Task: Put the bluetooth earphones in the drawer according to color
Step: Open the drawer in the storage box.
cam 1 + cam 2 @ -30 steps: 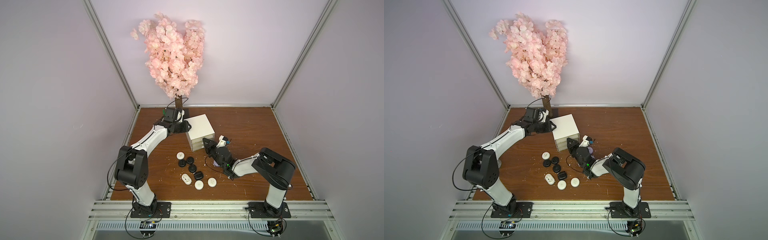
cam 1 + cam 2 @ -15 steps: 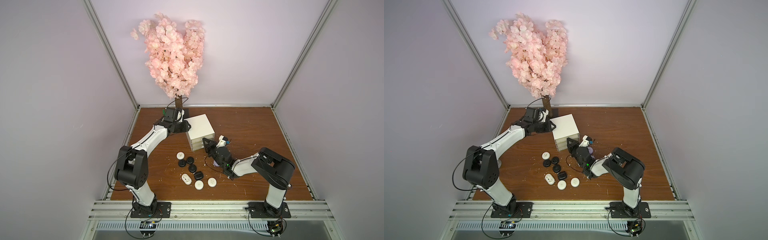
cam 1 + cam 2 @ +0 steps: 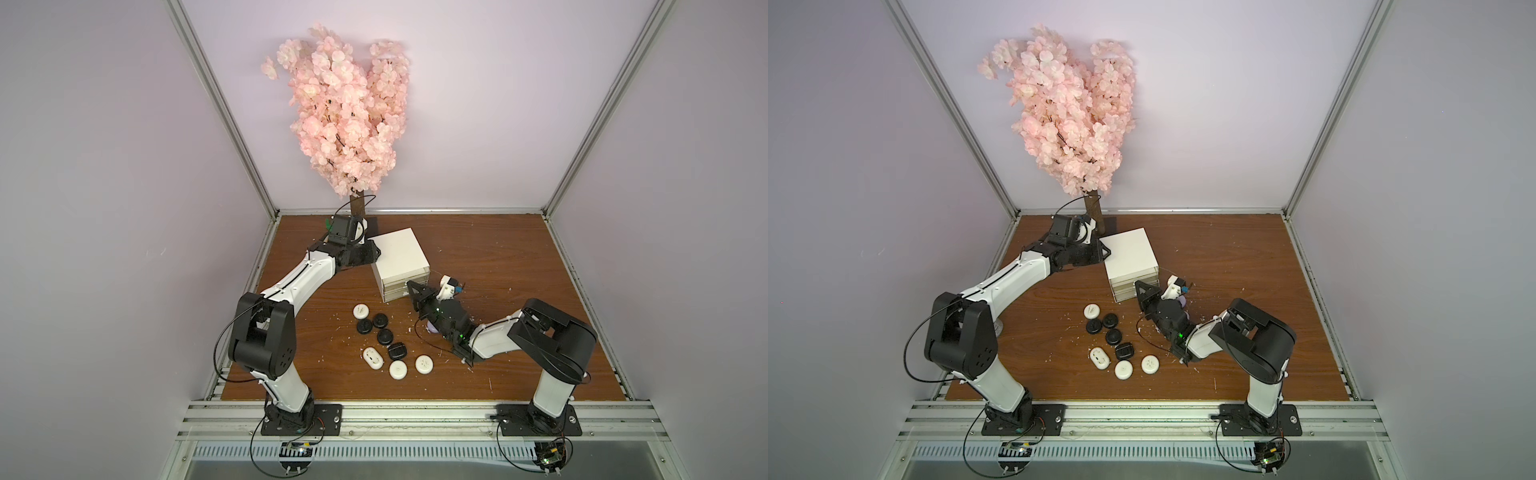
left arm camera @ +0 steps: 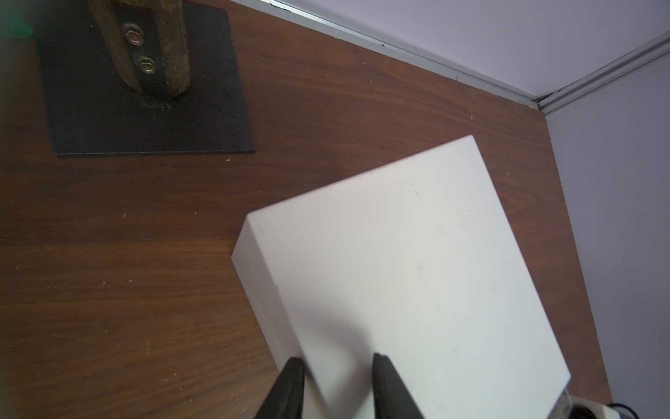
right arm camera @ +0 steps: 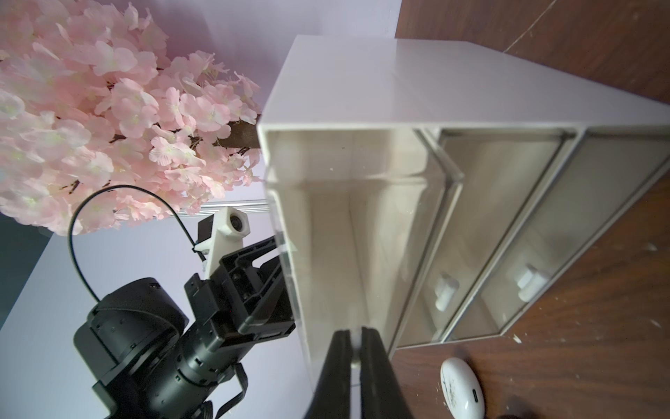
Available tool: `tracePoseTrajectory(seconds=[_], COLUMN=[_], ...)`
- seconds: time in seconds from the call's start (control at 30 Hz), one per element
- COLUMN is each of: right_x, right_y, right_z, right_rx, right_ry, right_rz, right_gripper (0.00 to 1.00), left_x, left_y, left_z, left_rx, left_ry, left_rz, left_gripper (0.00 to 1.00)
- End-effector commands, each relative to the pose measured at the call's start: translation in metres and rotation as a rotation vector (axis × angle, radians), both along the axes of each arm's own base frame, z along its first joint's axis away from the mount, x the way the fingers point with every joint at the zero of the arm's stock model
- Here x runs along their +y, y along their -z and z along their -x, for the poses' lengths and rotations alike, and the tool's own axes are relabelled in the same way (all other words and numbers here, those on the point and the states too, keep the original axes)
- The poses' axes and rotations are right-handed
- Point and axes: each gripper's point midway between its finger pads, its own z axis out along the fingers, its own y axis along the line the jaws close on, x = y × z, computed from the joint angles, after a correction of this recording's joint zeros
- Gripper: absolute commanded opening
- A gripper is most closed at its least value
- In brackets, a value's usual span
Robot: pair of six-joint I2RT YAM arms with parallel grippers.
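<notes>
bracing the drawer cabinet (image 3: 401, 257), left fingers (image 4: 290, 384) clamp its edge so right fingers (image 5: 339, 362), pinched on the top drawer's handle (image 5: 356, 358), can pull it; earphone cases (image 3: 386, 334) wait on the worktop (image 3: 498, 257).

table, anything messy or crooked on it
Yes. Small white crumbs lie scattered over the wooden table, many near the earphone cases. The white cabinet also sits turned at an angle to the table's edges rather than square with them.
</notes>
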Motion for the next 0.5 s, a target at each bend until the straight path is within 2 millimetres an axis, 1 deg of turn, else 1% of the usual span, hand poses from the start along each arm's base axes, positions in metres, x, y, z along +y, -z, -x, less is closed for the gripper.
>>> tracePoseTrajectory(seconds=[0.0, 0.2, 0.37, 0.47], right_x=[0.008, 0.005, 0.0, 0.001], right_y=[0.018, 0.018, 0.02, 0.02], right_z=[0.028, 0.052, 0.065, 0.071], right_rx=[0.062, 0.077, 0.089, 0.094], right_ry=[-0.077, -0.095, -0.095, -0.101], right_rz=[0.045, 0.067, 0.069, 0.07], right_gripper=[0.0, 0.0, 0.0, 0.0], left_x=[0.0, 0.001, 0.003, 0.002], left_y=[0.041, 0.041, 0.041, 0.041], left_z=[0.013, 0.013, 0.012, 0.011], left_rx=[0.093, 0.089, 0.087, 0.085], left_ry=[-0.005, -0.015, -0.028, -0.032], left_rz=[-0.064, -0.07, -0.073, -0.075], left_gripper=[0.34, 0.34, 0.33, 0.32])
